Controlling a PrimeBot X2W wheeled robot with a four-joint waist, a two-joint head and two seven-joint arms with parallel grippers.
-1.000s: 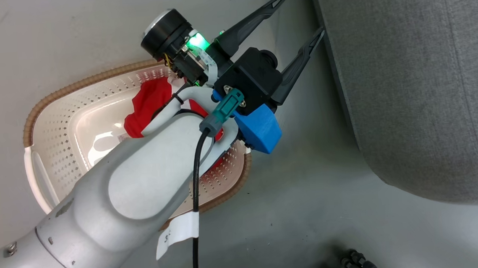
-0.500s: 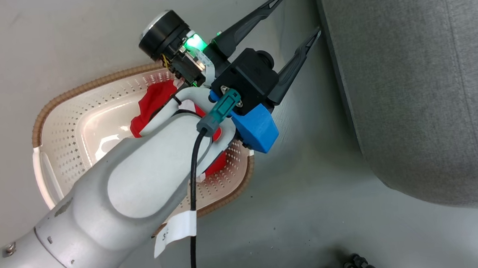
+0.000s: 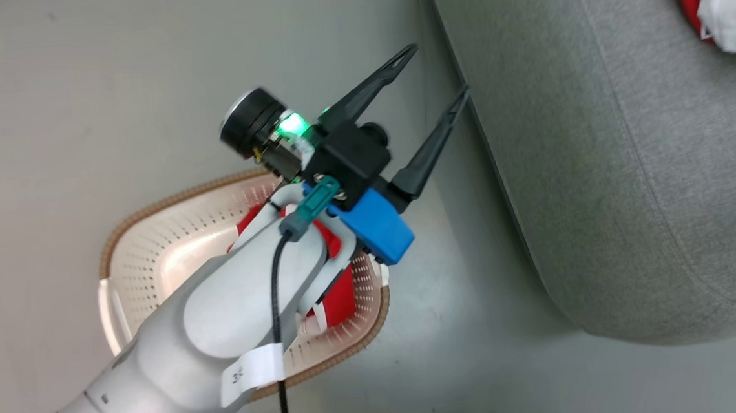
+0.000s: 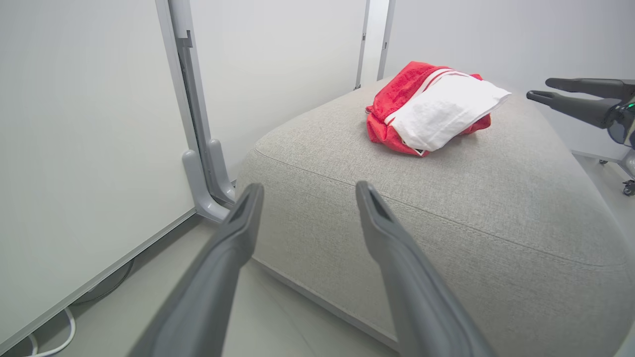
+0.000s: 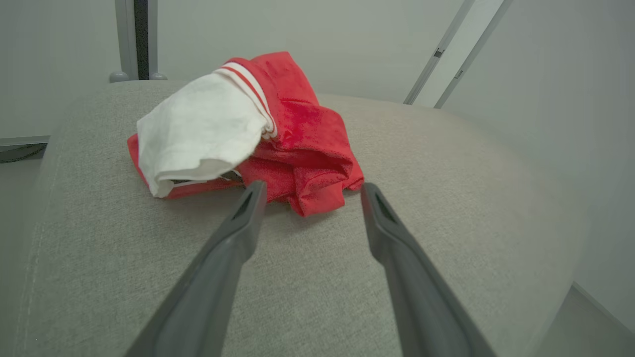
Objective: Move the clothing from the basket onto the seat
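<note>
The step in hand looked like the setting-down of one piece. A red and white garment (image 5: 297,134) lay bunched on the seat (image 3: 597,151), just ahead of the right claw (image 5: 312,186). That claw's fingers stood wide apart with nothing between them. To finish well, it would need to draw straight back along its own line and rise a little, so that neither tip snagged the red fold nearest it. Whether a tip touched that fold could not be told.

The second garment (image 3: 342,296) lay in the basket (image 3: 170,243), behind and below the left claw (image 3: 440,67) and partly hidden under the left forearm (image 3: 239,306). Fetching it would call for that claw to swing back and tip downward. It should close on the middle of the bunched cloth rather than near the perforated wall, then lift clear of the rim before crossing to the seat. A spot beside the first piece, well in from the rounded edge, seemed safest.

The left arm reached forward across the basket. Its claw was past the far rim, above the floor (image 3: 107,88), pointing at the side of the seat, fingers spread and empty. The right claw sat low over the seat top, fingers level with the cushion.
</note>
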